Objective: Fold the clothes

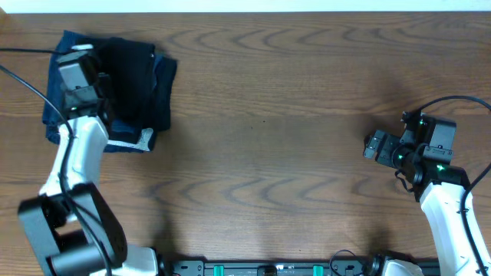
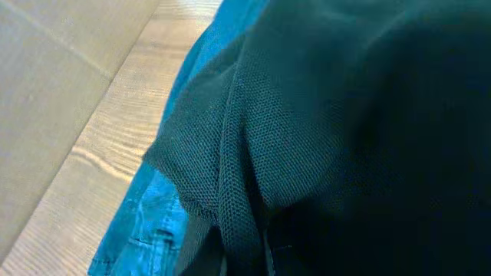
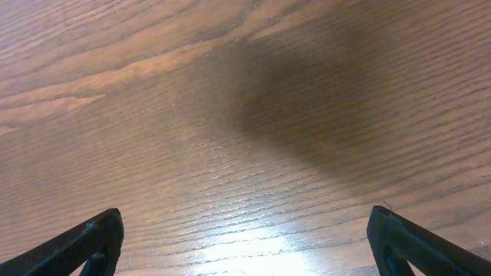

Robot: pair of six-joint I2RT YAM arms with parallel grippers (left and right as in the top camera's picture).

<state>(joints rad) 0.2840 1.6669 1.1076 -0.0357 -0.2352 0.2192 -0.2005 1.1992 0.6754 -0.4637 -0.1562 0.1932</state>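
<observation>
The clothes, a black shirt (image 1: 132, 77) of mesh fabric, lie bunched at the table's far left corner on top of a folded blue denim garment (image 1: 163, 83). My left gripper (image 1: 86, 52) is raised above this pile, shut on a fold of the black shirt (image 2: 345, 115). In the left wrist view the fabric covers its fingers. Far off at the right side, my right gripper (image 1: 376, 146) hovers open over bare wood. Its two fingertips (image 3: 100, 238) stand wide apart with nothing between them.
The denim garment (image 2: 146, 222) shows a white edge (image 1: 146, 139) at its near corner and reaches close to the table's far left edge. The brown wooden table (image 1: 268, 153) stretches between the two arms. A cable runs from the left arm off the left side.
</observation>
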